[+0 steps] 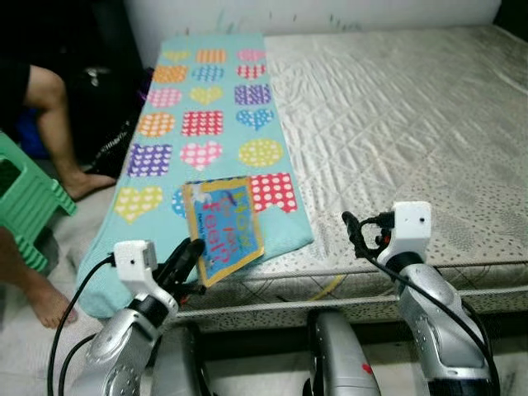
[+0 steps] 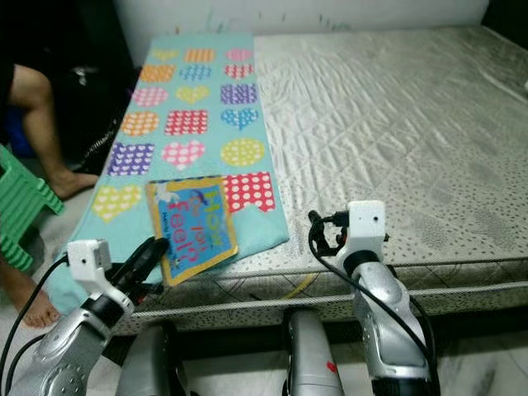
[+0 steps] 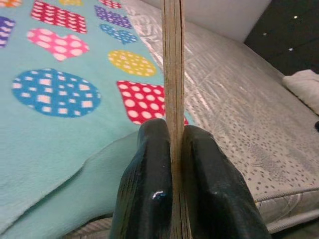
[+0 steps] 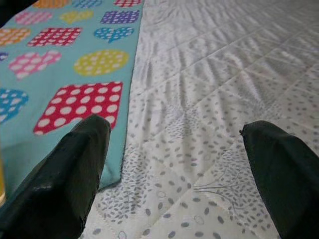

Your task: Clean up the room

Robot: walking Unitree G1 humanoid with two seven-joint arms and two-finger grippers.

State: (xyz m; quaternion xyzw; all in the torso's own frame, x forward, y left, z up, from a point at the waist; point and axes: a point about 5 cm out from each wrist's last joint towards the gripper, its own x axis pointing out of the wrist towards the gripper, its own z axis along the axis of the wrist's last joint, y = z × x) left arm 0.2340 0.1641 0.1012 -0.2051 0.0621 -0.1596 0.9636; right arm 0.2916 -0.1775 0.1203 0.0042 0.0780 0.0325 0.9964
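The left gripper was clamped on the near edge of a book, its two black fingers pressed flat against either side of the thin cover. The book was a blue one with a yellow border and big hand-drawn letters on the front. It was held just ahead of that gripper at the near edge of the bed, up in the air above a turquoise blanket patterned with dotted hearts, squares and circles. The blanket ran away from the gripper in a long strip toward the wall, with its near end draped over the side of the mattress.

The right gripper hovered off to the right of the book, above the near edge of the bare mattress, with its fingers spread wide apart and nothing between them. The blanket's edge lay just to the left of it.

To the left of the left gripper, beside the bed, a person's bare legs stood on the floor next to a green plastic stool.
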